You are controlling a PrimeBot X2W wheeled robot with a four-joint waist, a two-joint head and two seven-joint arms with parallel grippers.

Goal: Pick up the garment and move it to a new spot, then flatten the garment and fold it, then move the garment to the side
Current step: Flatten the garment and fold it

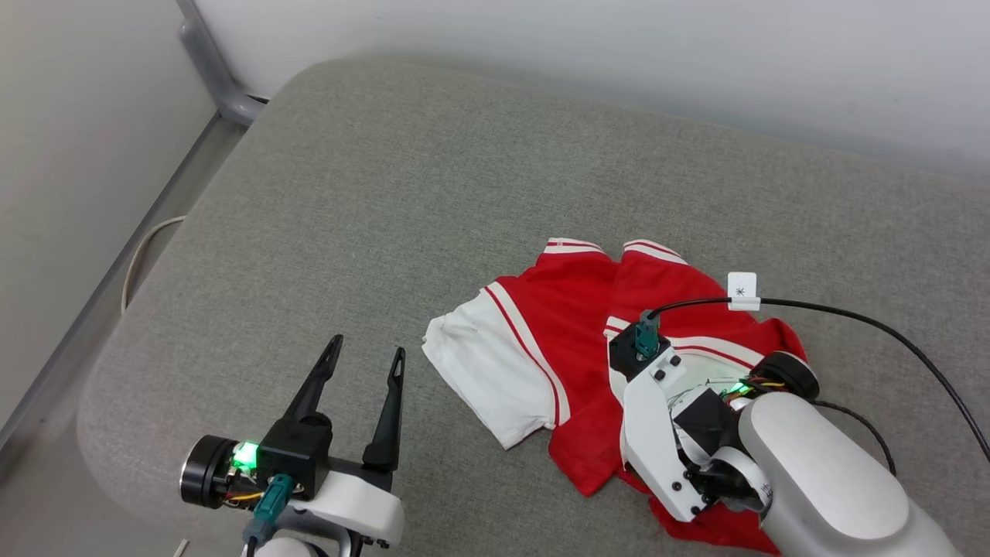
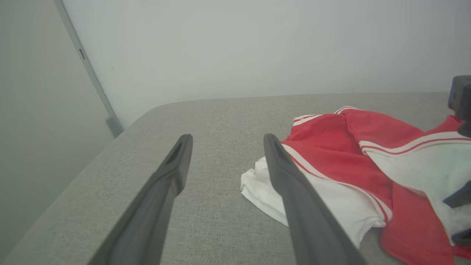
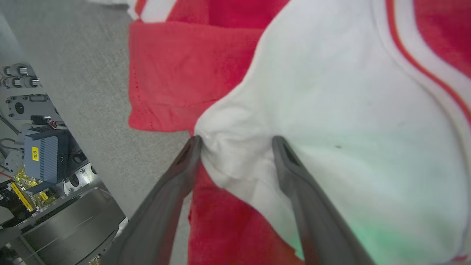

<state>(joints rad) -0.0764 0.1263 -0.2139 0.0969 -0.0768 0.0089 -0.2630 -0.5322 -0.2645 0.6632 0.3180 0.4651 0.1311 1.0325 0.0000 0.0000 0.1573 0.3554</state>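
Red shirt (image 1: 576, 333) lies crumpled, not picked up yet. Right gripper (image 3: 235, 143) is open around its white sleeve (image 3: 331, 129); left gripper (image 1: 368, 348) open too. Next: pinch, lift.

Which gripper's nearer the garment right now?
Right. The right gripper is down on the garment, jaws open astride a bunched white sleeve fold. The left gripper sits open over bare cushion, off the garment's left edge, not touching it.

The garment (image 1: 572, 325) lies on the right half of the cushion (image 1: 387, 193).
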